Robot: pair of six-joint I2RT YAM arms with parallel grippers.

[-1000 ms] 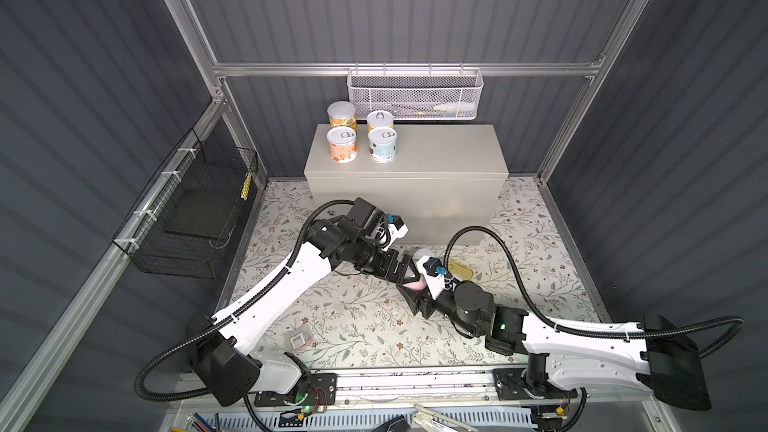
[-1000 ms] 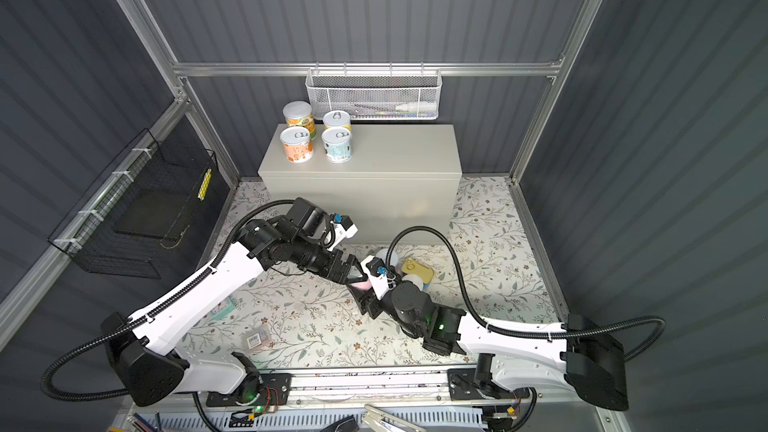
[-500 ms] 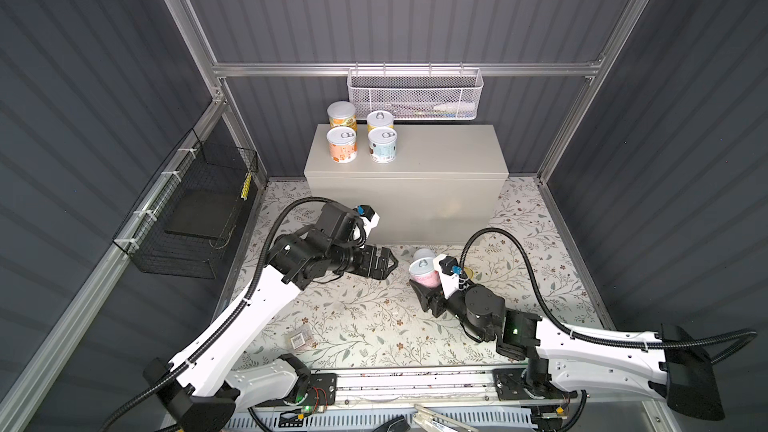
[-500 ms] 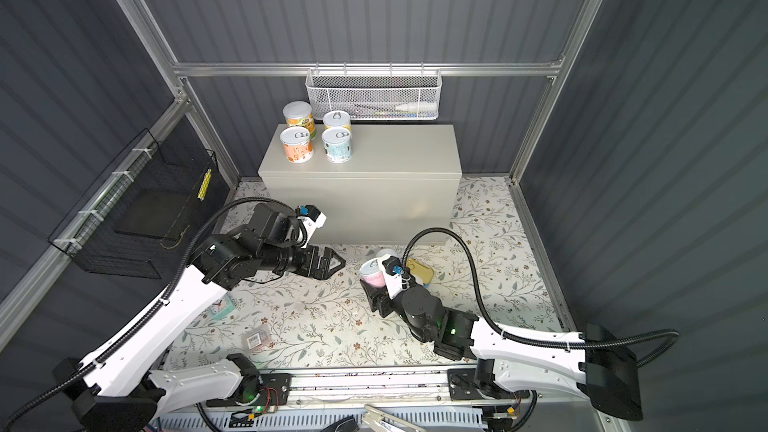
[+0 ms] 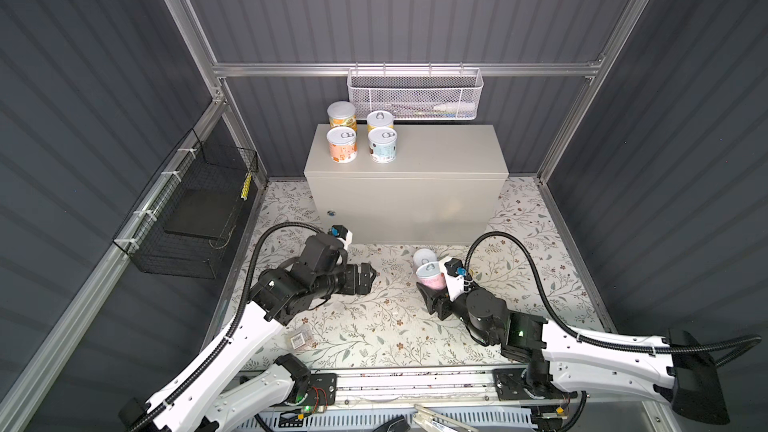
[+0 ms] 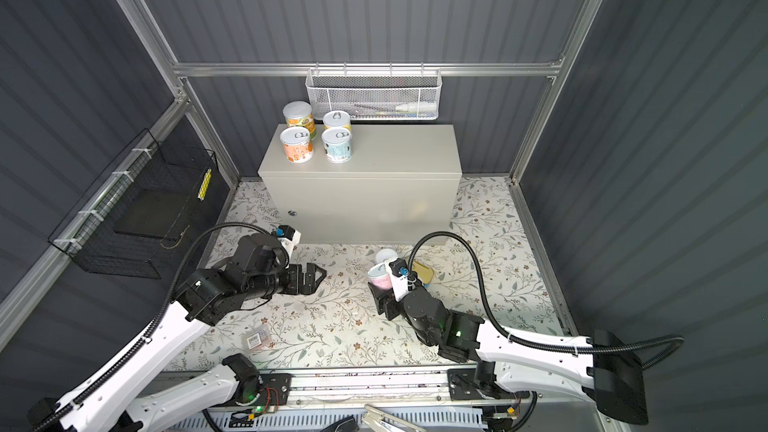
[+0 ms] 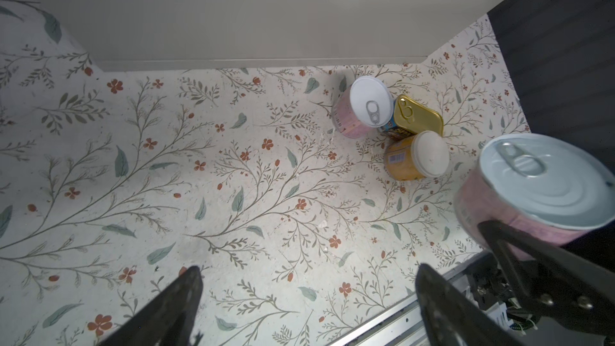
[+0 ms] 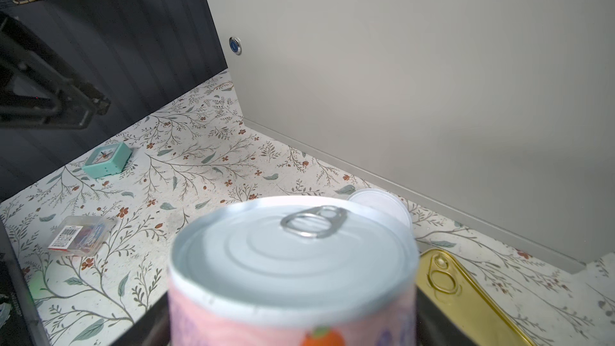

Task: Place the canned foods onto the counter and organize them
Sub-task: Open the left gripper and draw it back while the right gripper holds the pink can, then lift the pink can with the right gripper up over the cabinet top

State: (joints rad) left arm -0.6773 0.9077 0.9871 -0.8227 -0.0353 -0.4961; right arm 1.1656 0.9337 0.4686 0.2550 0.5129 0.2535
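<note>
- Right jaws were closed on the sides of a pink can, holding it upright with its pull-tab on top, in front of the bench.
- Left jaws stood wide open with nothing between them. They were in front of the bench towards its lock end, well apart from the held can.
- Four cans stood upright on the bench top, grouped at its lock end. An orange can and a blue can were nearer the front edge. A plain-lidded yellow can and a yellow pull-tab can stood behind them.
- Three more items sat packed close together on the floral floor mat, near the bench's front wall. They were a second pink can, a gold tin and an orange can with a white lid.
- A clear packet with a barcode label lay on the mat, well away from the bench.
</note>
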